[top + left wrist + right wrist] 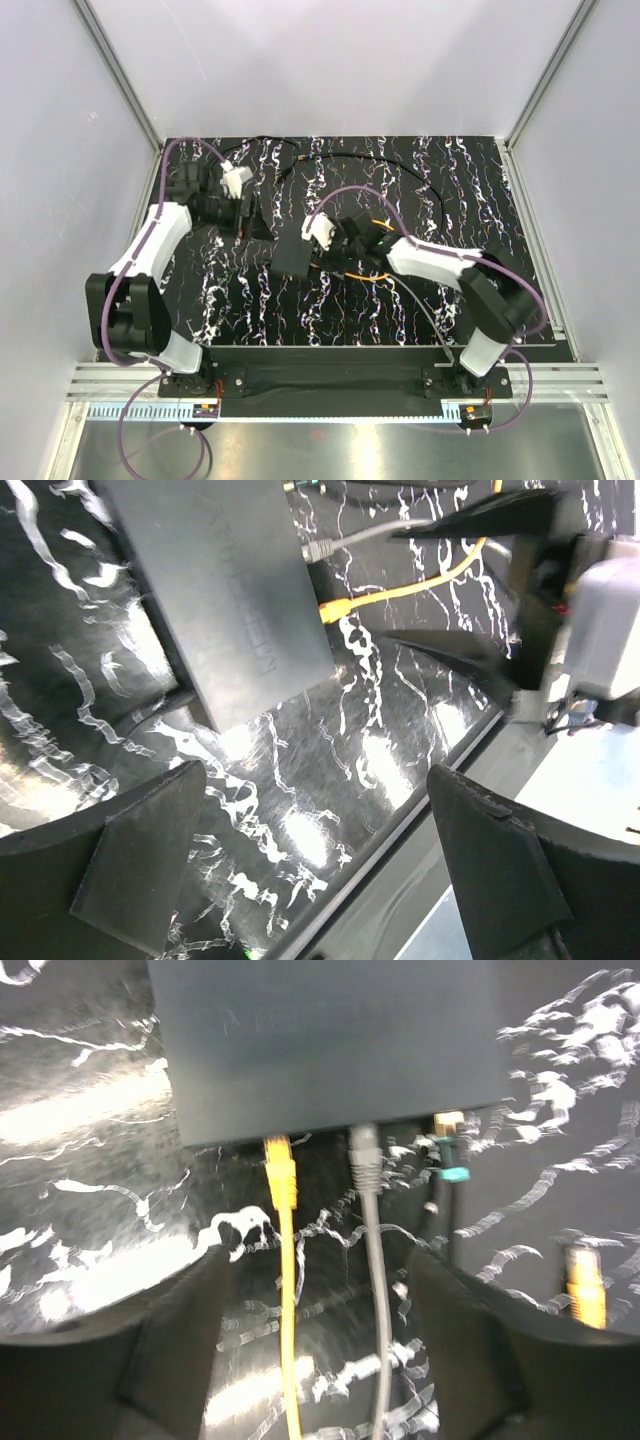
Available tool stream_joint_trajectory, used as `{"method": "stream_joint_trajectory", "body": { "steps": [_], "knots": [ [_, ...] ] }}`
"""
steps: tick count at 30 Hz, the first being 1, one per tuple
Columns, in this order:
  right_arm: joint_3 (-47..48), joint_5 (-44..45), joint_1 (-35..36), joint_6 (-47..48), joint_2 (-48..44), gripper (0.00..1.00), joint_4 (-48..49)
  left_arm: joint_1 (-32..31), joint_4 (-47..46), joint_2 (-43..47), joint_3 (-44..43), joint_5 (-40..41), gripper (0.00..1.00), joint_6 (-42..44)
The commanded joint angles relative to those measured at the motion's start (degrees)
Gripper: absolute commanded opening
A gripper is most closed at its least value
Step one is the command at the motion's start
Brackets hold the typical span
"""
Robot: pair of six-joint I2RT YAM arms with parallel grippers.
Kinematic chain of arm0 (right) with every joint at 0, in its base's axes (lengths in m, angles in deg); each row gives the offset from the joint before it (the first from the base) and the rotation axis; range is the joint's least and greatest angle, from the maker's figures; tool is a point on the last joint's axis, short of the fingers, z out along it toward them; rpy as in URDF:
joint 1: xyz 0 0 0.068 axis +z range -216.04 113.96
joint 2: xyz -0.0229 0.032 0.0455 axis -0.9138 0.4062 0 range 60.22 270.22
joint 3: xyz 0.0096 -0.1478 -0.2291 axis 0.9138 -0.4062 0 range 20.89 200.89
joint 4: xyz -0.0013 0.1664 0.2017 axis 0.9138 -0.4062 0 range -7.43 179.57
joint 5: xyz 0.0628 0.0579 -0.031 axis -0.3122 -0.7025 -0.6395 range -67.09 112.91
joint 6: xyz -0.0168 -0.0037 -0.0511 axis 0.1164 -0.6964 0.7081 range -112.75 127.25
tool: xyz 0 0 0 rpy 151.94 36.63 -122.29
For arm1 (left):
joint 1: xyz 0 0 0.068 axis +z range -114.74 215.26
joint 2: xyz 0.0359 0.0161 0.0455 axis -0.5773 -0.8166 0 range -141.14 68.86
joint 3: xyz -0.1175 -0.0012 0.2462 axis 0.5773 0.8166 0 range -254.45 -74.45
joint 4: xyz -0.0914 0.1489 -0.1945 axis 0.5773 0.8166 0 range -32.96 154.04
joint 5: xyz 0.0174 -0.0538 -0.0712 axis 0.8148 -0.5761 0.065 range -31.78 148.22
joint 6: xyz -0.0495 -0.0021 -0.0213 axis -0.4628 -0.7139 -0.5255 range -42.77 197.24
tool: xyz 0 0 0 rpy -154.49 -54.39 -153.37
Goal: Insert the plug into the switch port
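The switch (330,1040) is a flat matte-black box lying on the marbled mat, also seen in the overhead view (295,258) and the left wrist view (230,590). Along its thin edge a yellow plug (280,1172), a grey plug (365,1155) and a black plug with a teal tip (450,1158) sit in ports. My right gripper (325,1340) is open just behind that edge; the yellow and grey cables run between its fingers untouched. My left gripper (320,870) is wide open and empty, away from the switch's left side.
A loose yellow plug (585,1285) lies on the mat to the right. Black cables loop across the back of the mat (400,170). The mat's metal edge (420,810) runs under the left gripper. The right gripper's fingers (470,590) show in the left wrist view.
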Motion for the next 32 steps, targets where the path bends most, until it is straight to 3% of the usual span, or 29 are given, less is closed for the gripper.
{"method": "stream_joint_trajectory", "body": {
  "steps": [1,4,8,16,21,25,32],
  "knots": [
    [0.25,-0.88,-0.96,-0.57,-8.82,0.80,-4.20,2.35,5.85,5.12,-7.30,1.75,0.99,5.74],
    [1.22,-1.85,-3.41,-3.73,-13.91,0.86,-10.01,3.94,10.61,7.40,-11.17,2.36,0.99,9.17],
    [1.75,-4.22,-8.85,-7.69,-20.17,1.00,-18.25,7.46,10.26,12.07,-11.62,7.27,0.99,9.17],
    [-0.36,-11.77,-27.75,-16.39,-31.24,1.00,-28.12,11.59,12.46,14.88,-8.46,11.42,0.99,12.42],
    [-2.55,-15.47,-39.96,-19.38,-33.63,1.00,-33.31,11.68,6.94,18.05,0.76,15.20,0.99,12.07],
    [-4.49,-18.72,-45.33,-21.23,-34.24,1.00,-34.28,11.68,4.56,19.10,5.42,17.13,0.99,12.07],
    [-3.27,-18.99,-46.40,-23.25,-34.42,1.00,-34.36,13.26,-0.10,22.18,10.88,17.31,0.99,8.04]
  ]
}}
